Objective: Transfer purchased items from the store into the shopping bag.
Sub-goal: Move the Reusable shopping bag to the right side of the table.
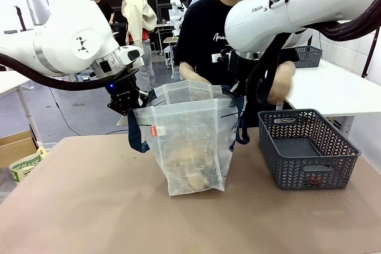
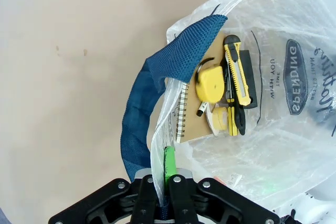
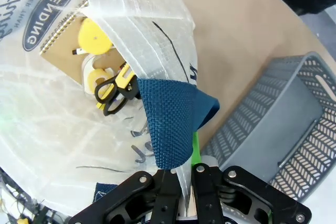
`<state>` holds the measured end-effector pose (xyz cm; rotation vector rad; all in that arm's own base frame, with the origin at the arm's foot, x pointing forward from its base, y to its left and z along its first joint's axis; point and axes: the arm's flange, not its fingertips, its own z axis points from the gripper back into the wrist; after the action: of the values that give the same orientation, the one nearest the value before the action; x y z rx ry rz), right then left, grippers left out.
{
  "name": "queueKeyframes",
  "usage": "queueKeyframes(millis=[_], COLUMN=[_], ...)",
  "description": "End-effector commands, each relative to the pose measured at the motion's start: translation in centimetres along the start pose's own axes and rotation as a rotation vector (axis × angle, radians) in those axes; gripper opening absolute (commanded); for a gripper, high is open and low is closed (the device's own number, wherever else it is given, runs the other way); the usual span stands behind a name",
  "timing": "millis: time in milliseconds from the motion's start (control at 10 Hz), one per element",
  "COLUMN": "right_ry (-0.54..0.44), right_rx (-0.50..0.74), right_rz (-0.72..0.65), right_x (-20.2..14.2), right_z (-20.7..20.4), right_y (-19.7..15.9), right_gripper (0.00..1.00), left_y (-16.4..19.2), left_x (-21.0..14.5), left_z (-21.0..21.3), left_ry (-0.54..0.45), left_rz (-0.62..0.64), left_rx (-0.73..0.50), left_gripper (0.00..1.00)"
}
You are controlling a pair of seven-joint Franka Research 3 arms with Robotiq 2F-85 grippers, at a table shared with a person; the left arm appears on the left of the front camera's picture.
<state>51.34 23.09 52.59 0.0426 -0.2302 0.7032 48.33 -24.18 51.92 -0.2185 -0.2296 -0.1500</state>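
The translucent shopping bag (image 1: 190, 129) stands upright mid-table, its mouth held wide. My left gripper (image 1: 128, 104) is shut on its left rim beside the navy strap (image 2: 157, 77). My right gripper (image 1: 235, 92) is shut on the right rim by the other strap (image 3: 168, 124). At the bottom of the bag lie purchased items: a brown spiral notebook (image 2: 193, 121), a yellow tape measure (image 2: 210, 83), a yellow utility knife (image 2: 237, 72) and scissors (image 3: 113, 90). To the right, the dark grey store basket (image 1: 309, 171) stands with a bare floor (image 3: 273, 124).
A person stands at the far side behind the bag, one hand (image 1: 193, 75) above its rim, the other (image 1: 280, 81) behind my right arm. A second grey basket (image 1: 308, 56) sits on a white table at the back right. A cardboard box (image 1: 15, 147) is off the table's left edge.
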Motion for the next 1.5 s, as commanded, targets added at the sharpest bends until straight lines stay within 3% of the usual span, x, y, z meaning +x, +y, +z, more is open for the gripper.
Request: queueKeyframes(millis=[0,1400], right_ry=[-0.004,-0.004], right_rx=[-0.003,-0.003], right_rz=[-0.005,-0.005], right_x=[-0.14,-0.14], right_z=[0.12,0.12], right_y=[-0.25,-0.25], right_gripper=[0.00,0.00], left_y=[0.26,0.26], left_x=[0.00,0.00], left_z=[0.12,0.12], left_ry=[-0.007,-0.007], left_rz=[0.006,0.006], left_rx=[0.001,0.001], left_gripper=[0.00,0.00])
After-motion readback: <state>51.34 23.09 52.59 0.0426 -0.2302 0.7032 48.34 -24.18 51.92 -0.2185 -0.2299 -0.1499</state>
